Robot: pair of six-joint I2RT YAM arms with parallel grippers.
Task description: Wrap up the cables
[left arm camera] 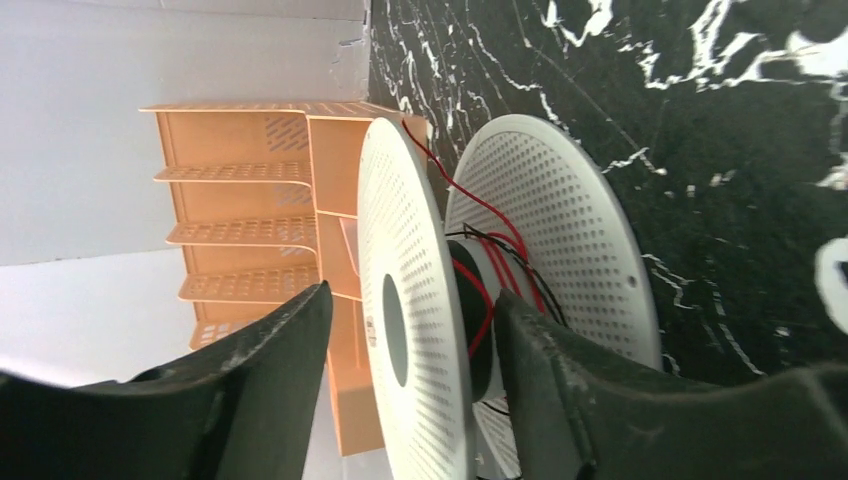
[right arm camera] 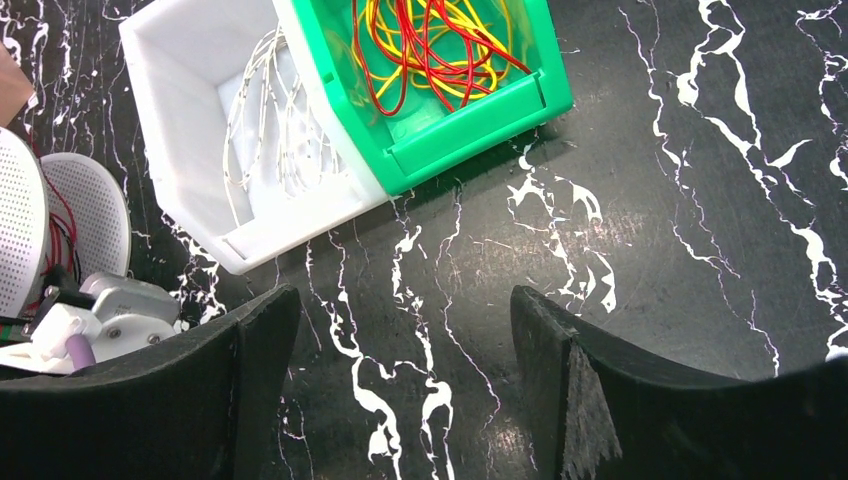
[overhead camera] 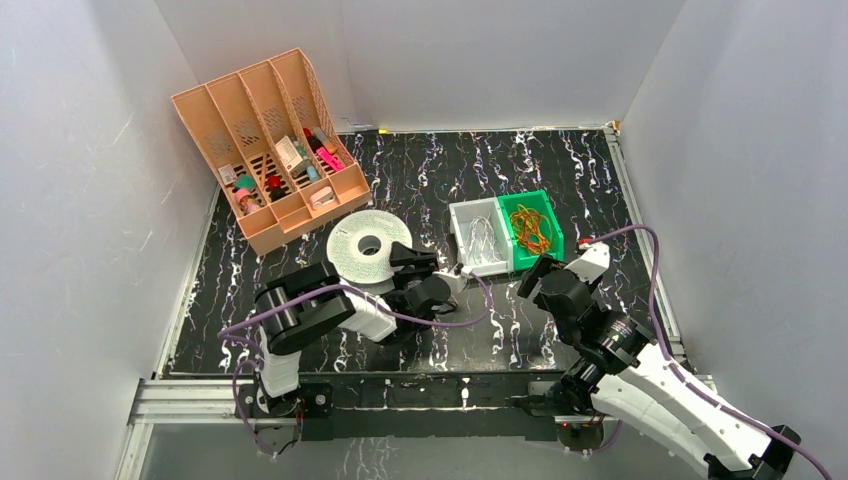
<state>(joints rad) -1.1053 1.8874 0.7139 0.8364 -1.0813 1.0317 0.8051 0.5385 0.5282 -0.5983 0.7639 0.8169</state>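
A white perforated spool (overhead camera: 368, 246) lies on the black marble table (overhead camera: 560, 170). Thin red cables (left arm camera: 482, 207), with some black strands, run round its hub between the two flanges. My left gripper (overhead camera: 398, 275) is at the spool's right side. In the left wrist view it (left arm camera: 412, 295) stands open, straddling the near flange (left arm camera: 415, 330), one finger outside it and one in the gap by the hub. My right gripper (overhead camera: 535, 268) hovers open over bare table (right arm camera: 405, 300) just below the bins, holding nothing.
A green bin (overhead camera: 545, 212) holds a tangle of red and yellow wires (right arm camera: 425, 45). A white bin (overhead camera: 470, 212) with thin white wires sits against its left side. An orange slotted organizer (overhead camera: 270, 150) with small items stands at the back left. White walls enclose the table.
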